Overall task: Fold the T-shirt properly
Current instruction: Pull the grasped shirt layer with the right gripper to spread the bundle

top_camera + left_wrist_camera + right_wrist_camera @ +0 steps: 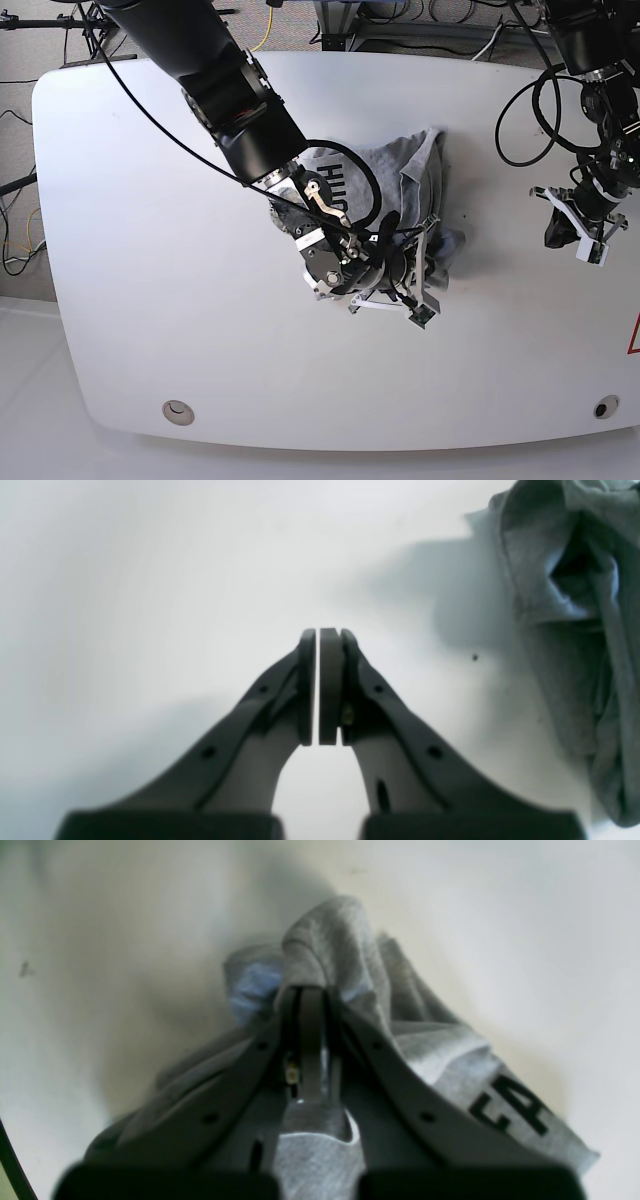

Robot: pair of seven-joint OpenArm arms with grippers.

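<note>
The light heather-grey T-shirt (418, 163) lies crumpled in a heap on the white table (150, 250), right of centre. In the right wrist view my right gripper (310, 992) is shut on a bunched fold of the T-shirt (340, 940); black block lettering (515, 1112) shows at lower right. In the base view that gripper (436, 262) sits on the heap's near right side. My left gripper (322, 632) is shut and empty above bare table, with the T-shirt (550, 580) off to its right. In the base view it (556, 235) hangs right of the heap, apart from it.
The table has rounded corners, with a round grommet near the front left (178, 410) and front right (603, 407). Cables (520, 110) hang from the arm at the right. Floor cables lie beyond the back edge (270, 20).
</note>
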